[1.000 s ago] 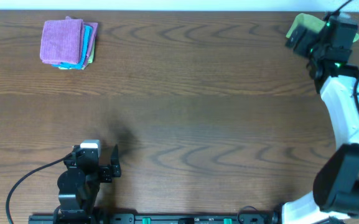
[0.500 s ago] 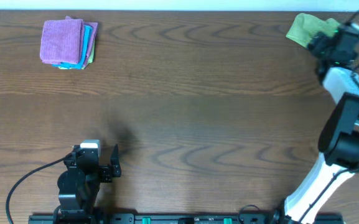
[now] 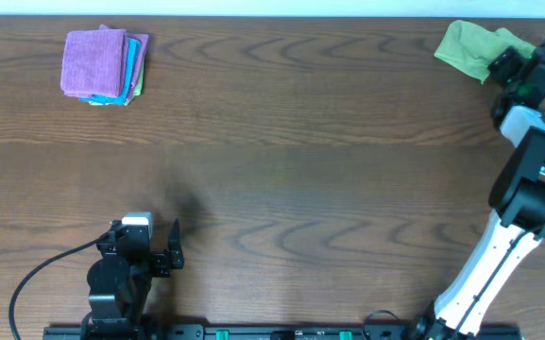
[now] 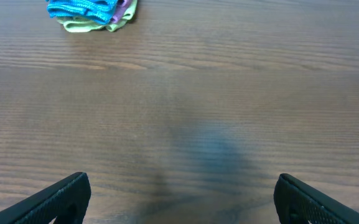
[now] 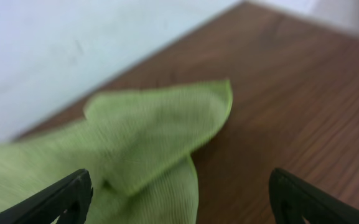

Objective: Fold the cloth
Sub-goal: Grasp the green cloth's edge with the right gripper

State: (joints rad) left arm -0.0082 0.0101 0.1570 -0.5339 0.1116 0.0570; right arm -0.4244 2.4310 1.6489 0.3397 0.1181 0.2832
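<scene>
The lime-green cloth [image 3: 468,45] lies crumpled at the far right corner of the table. In the right wrist view it [image 5: 142,143] fills the left and middle, bunched with a pointed flap. My right gripper [image 3: 510,68] is open, at the cloth's right edge; its fingertips [image 5: 179,208] straddle the cloth's near edge. My left gripper [image 3: 166,253] is open and empty near the front left edge of the table, far from the cloth; its fingertips [image 4: 179,205] frame bare wood.
A folded stack with a purple cloth [image 3: 94,61] on top, a turquoise one and a green one under it, sits at the far left; its edge shows in the left wrist view [image 4: 92,14]. A white wall [image 5: 73,50] runs behind the table's far edge.
The right arm has swung to the right and off the cloth, uncovering most of it. The left arm has not moved.
</scene>
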